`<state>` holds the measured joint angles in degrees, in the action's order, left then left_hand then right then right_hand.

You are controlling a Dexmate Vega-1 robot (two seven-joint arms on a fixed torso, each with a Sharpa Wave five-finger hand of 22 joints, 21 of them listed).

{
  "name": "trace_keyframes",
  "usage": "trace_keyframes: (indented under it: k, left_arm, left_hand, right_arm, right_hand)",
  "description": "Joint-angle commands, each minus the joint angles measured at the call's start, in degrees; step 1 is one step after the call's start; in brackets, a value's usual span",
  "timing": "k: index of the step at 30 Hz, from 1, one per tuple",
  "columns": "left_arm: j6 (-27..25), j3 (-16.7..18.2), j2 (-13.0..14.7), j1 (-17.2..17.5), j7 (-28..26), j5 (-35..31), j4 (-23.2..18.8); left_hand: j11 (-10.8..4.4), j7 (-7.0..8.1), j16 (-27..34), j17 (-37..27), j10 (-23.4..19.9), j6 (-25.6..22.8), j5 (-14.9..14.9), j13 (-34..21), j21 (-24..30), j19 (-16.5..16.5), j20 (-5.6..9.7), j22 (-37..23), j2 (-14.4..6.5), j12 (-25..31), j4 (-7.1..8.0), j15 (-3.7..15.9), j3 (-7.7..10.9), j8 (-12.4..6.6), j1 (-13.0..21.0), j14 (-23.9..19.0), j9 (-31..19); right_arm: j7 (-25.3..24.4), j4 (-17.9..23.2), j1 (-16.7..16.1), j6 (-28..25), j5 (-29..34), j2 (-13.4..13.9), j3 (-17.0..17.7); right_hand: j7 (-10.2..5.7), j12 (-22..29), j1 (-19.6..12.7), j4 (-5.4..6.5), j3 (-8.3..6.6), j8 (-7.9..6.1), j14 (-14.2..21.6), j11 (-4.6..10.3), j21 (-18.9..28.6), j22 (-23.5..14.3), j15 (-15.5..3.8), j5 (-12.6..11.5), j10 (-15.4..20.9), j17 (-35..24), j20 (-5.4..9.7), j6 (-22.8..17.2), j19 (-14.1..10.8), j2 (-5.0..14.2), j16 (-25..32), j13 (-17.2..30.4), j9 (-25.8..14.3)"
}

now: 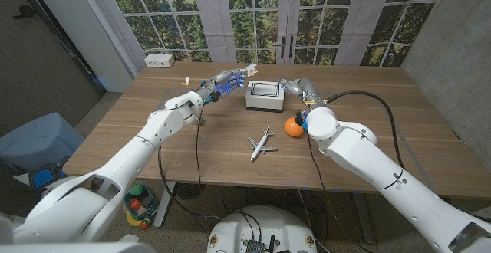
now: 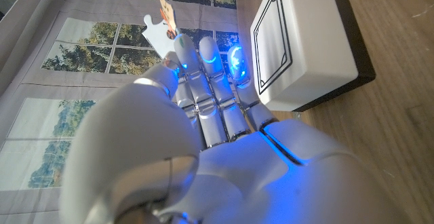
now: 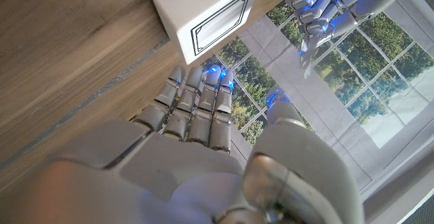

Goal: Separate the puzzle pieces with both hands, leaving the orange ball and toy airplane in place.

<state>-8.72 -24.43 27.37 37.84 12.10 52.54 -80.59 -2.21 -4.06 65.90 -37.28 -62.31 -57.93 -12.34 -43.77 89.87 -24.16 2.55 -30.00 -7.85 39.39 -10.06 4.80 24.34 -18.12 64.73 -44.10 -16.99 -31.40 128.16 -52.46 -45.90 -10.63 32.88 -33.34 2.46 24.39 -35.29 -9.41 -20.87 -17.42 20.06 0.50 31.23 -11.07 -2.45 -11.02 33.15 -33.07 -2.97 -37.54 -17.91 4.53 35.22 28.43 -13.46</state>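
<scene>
Wooden tabletop [image 1: 141, 119] is seen from the head view, with a white box [image 1: 264, 95] on a dark base set near the far middle. The left hand [image 1: 222, 82] is raised just left of the box, a pale and a tan puzzle piece [image 1: 250, 72] pinched at its fingertips. The right hand [image 1: 294, 88] is placed just right of the box; whether its fingers are closed cannot be told here. An orange ball [image 1: 293, 126] and a toy airplane [image 1: 261, 143] lie nearer the robot, untouched.

From the left wrist view, the left hand [image 2: 203, 108] is shown with fingers extended together, the puzzle pieces [image 2: 159, 30] held above their tips, beside the box [image 2: 298, 44].

From the right wrist view, the right hand [image 3: 196, 108] is shown with fingers straight and side by side, nothing held, next to the box [image 3: 203, 13]. The left hand [image 3: 325, 10] is visible beyond.

Separation has not begun: two pieces are still together in the left hand. Where any other pieces lie cannot be made out. Next, the held pieces would likely be pulled apart, well clear of ball and airplane.
</scene>
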Motion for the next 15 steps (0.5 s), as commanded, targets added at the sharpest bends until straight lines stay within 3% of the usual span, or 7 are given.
trace_keyframes:
  k: [1, 15]
  left_arm:
    - [0.05, -0.53, -0.6, -1.32, 1.97, -0.42, 1.9]
    - [-0.49, -0.93, -1.02, -2.69, 3.71, -0.72, 4.11]
  left_hand:
    - [0.01, -1.21, 0.19, -0.24, -0.05, -2.76, -0.56, -0.27, 0.18, 0.19, 2.4, 0.03, -0.1, -0.41, -0.04, 4.96, -0.3, 0.2, 0.4, 0.32, -11.72]
    - [-0.01, -1.32, 0.03, -0.13, -0.21, -2.98, -0.6, -0.4, 0.2, 0.22, 2.39, 0.17, 0.02, -0.49, -0.01, 4.92, -0.31, 0.66, 0.24, 0.27, -11.9]
  right_arm:
    - [0.01, -1.99, 4.11, -1.91, 0.27, -1.67, -3.03]
    - [-0.42, -4.72, 6.29, -1.37, 0.49, -4.19, -4.53]
  right_hand:
    - [0.1, 0.33, -0.61, 0.11, 0.3, -0.49, 0.61, -0.37, 0.32, -0.06, -1.3, 0.09, 0.07, -0.37, 0.03, -0.49, -0.71, -0.25, 0.52, 0.41, -0.19]
    - [-0.02, 0.9, -2.27, -0.41, 0.15, -0.73, 1.25, 0.11, 0.58, -0.07, -1.45, -0.07, 0.65, -1.29, 0.22, -0.9, -0.98, -0.06, 1.43, 1.37, -0.28]
